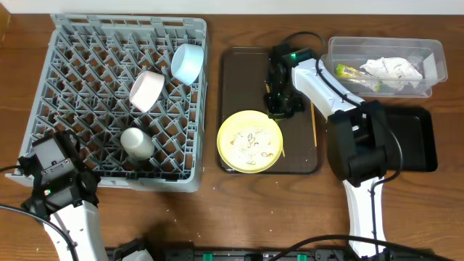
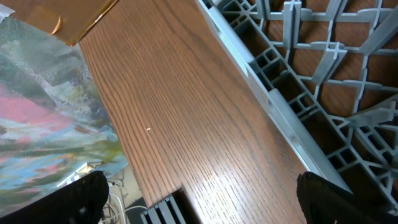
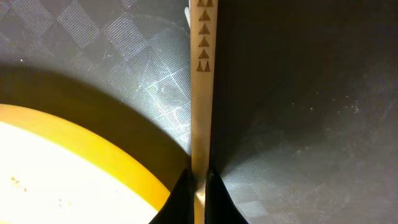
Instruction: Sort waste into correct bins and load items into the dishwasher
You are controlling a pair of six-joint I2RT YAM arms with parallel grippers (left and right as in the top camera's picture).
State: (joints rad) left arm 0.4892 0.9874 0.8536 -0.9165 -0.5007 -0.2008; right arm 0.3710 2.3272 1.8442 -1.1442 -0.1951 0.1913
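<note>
While the right fingers (image 3: 179, 200) are pinched shut on one wooden chopstick (image 3: 202, 93), I'm watching how that stick lies, because the carry turns on it. In the wrist view it runs straight out ahead of the fingers, long axis along the long side of the brown serving tray (image 1: 235, 72), just beside the rim of the yellow plate (image 1: 224, 130). Whether it touches that rim I can't tell. From overhead those fingers sit low over the tray, just beyond the plate. The grey dish rack (image 1: 109, 177) lies off to their left, past the tray's edge, with the light blue bowl (image 1: 187, 63), pinkish-white bowl (image 1: 146, 90) and cream cup (image 1: 136, 142) already among its pegs. So I judge the stick must lift clear of the plate rim, then travel sideways, broadside to its own length. A second chopstick (image 1: 314, 125) lies along the tray's right edge, apart from the fingers and roughly parallel. The left fingers (image 2: 87, 199) stand wide and hold nothing, over the desk (image 2: 186, 124) at the rack's near corner. That arm is nearer the rack, but the right one is nearer both sticks.
</note>
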